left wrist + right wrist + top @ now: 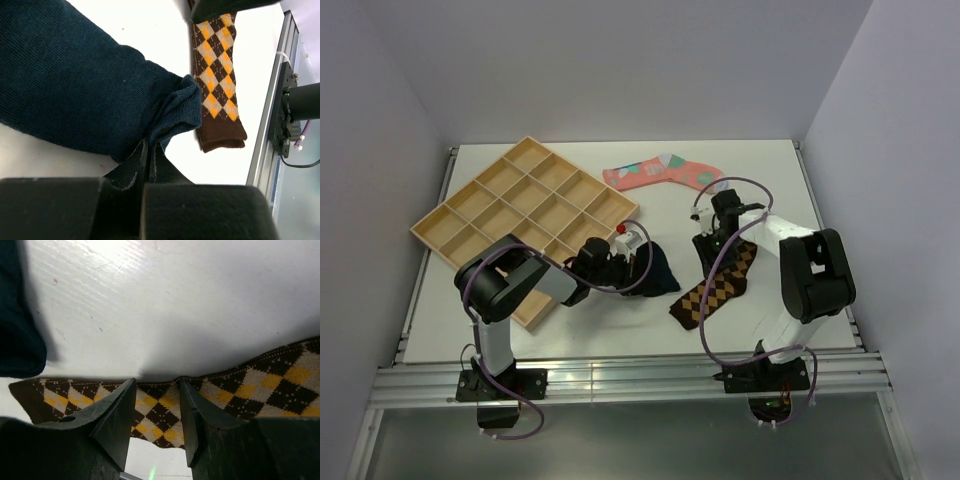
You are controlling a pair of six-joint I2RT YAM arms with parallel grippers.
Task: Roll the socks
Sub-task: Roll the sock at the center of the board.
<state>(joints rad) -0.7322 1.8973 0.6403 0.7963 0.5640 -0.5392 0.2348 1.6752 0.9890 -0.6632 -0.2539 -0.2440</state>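
Note:
The dark navy sock (pixel 657 270) lies bunched at the table's middle. My left gripper (pixel 625 262) is shut on its edge; in the left wrist view the fingers (pixel 149 146) pinch a fold of the navy fabric (pixel 75 75). The brown-and-orange diamond sock (pixel 717 288) lies flat to its right and also shows in the left wrist view (pixel 216 75). My right gripper (pixel 720 240) is partly open at that sock's far end; in the right wrist view the partly open gripper (pixel 157 382) straddles the patterned fabric (pixel 250 385). The pink sock (pixel 660 172) with teal and white patches lies apart at the back.
A wooden tray (pixel 470 184) with several compartments sits at the back left, its near corner under my left arm. A metal rail (pixel 620 375) runs along the table's near edge. White walls close in the back and both sides.

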